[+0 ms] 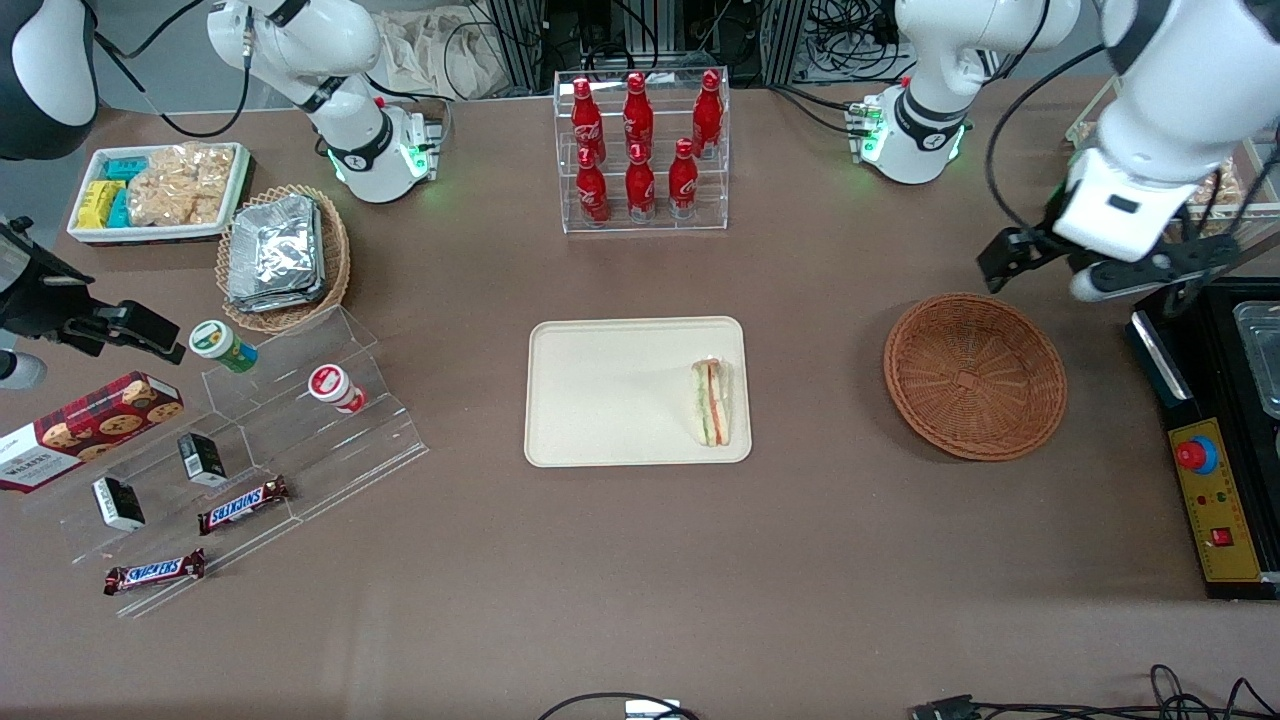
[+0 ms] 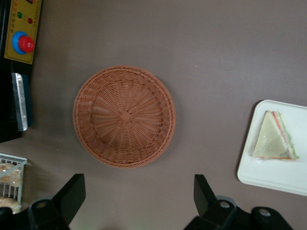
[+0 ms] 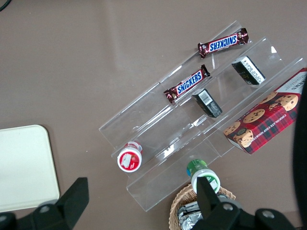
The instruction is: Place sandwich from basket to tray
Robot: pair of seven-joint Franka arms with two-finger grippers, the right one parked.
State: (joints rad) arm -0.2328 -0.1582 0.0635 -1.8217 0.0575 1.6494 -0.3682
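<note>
My tool (image 2: 134,201) hangs high in the upper right of the front frame, above the table (image 1: 640,560) and just past the basket's rim, its 2 fingers (image 2: 72,194) spread wide with nothing between them. It is still moving, well clear of the work.

The sandwich (image 1: 711,402) stands on edge on the tray (image 1: 600,400), tucked against the tray's short edge on the basket's side, its layered face turned upward. It sits wholly inside the low rim, so I judge the placing done. That end is the one nearest the basket, which would explain the spot.

The basket (image 1: 975,376) stands empty at right of centre, well apart from the tray, with bare brown table between them.

Outward from there, the clear rack of red bottles (image 1: 640,150) stands at upper centre, well apart from the tray. At the right edge a black unit with a red stop button (image 1: 1197,455) lies near the basket, the tightest side for any swing.
</note>
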